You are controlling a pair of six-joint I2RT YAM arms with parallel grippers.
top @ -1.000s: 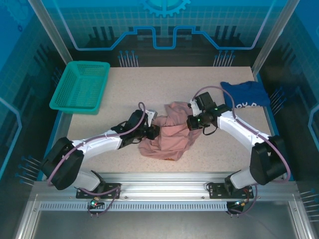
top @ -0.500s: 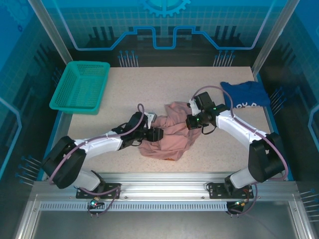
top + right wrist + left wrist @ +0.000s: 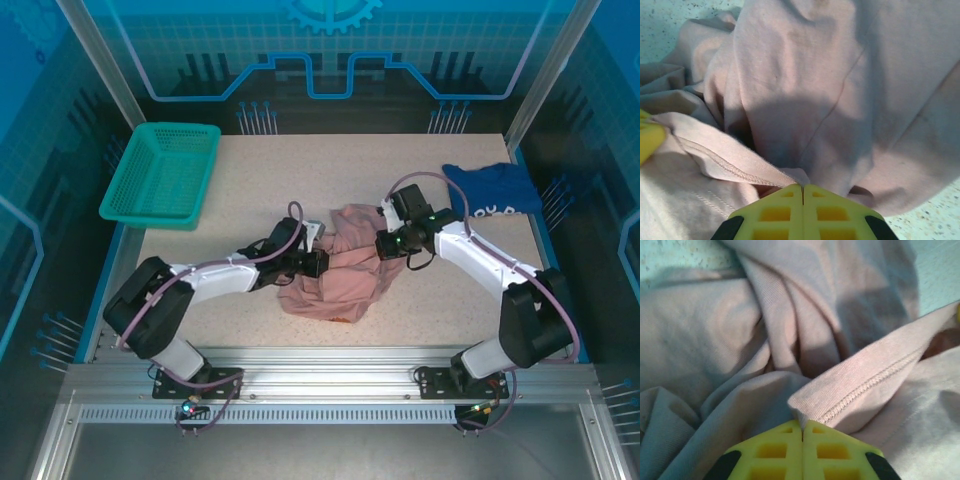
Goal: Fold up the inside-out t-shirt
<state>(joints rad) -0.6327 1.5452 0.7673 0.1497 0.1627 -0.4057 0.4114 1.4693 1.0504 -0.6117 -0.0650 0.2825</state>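
The left gripper [image 3: 318,264] and right gripper [image 3: 386,246] each clamp the hem [image 3: 865,385] of the bunched shirt [image 3: 335,288], which lies between them, hem running left to right.

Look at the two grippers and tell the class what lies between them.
A stitched hem of the inside-out t-shirt runs from the left gripper to the right gripper, both shut on it. Both wrist views show this.

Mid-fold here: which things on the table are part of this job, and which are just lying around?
In the job: pink t-shirt; left claw and right claw, each shut on its stitched edge.
Lying about: teal basket; dark blue shirt.
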